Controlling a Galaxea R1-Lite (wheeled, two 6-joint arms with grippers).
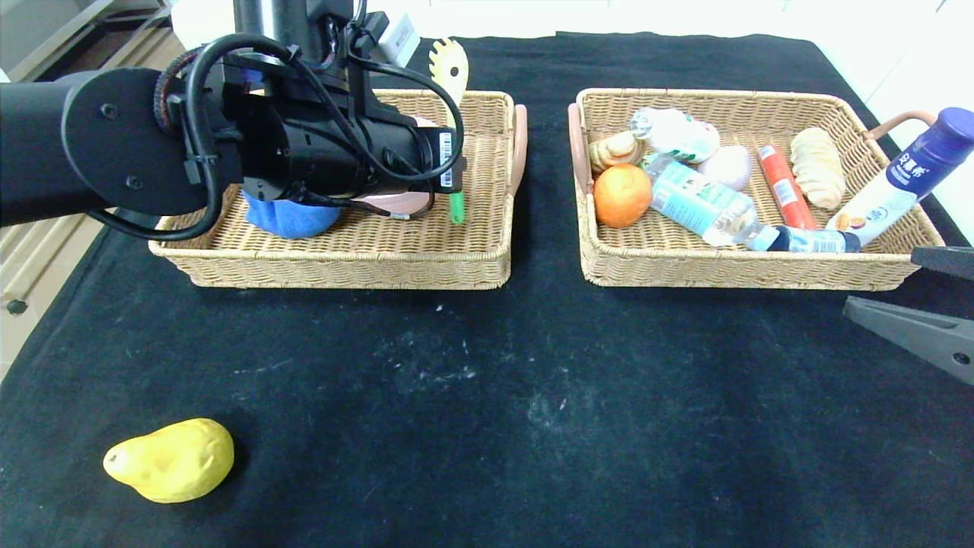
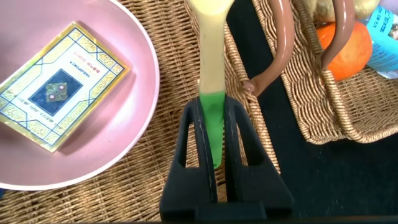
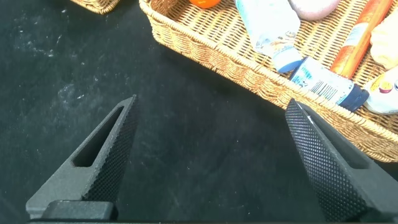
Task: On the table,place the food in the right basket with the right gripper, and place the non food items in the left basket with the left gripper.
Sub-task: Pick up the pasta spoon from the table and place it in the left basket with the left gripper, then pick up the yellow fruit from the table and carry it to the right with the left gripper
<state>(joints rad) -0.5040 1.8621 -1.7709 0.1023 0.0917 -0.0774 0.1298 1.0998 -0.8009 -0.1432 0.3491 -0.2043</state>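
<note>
My left gripper [image 2: 213, 109] is shut on the green handle [image 2: 212, 127] of a pale-yellow slotted spoon [image 1: 449, 68], held over the left basket [image 1: 342, 262] near its right wall. The left arm [image 1: 327, 152] hides its fingers in the head view. A yellow pear [image 1: 171, 460] lies on the table [image 1: 487, 396] at the front left. My right gripper [image 1: 879, 280] stands open and empty above the cloth, just in front of the right basket [image 1: 723, 266]. That basket holds a clear water bottle [image 1: 700, 202], a small green-labelled bottle [image 1: 677, 133] and a white bottle with a dark-blue cap [image 1: 905, 179].
The left basket also holds a pink bowl [image 2: 93, 143] with a patterned card box [image 2: 59, 87] and a blue item [image 1: 289, 217]. The right basket also holds an orange [image 1: 622, 195], a red sausage [image 1: 784, 186], bread pieces [image 1: 818, 175] and a pale egg-shaped item [image 1: 727, 166].
</note>
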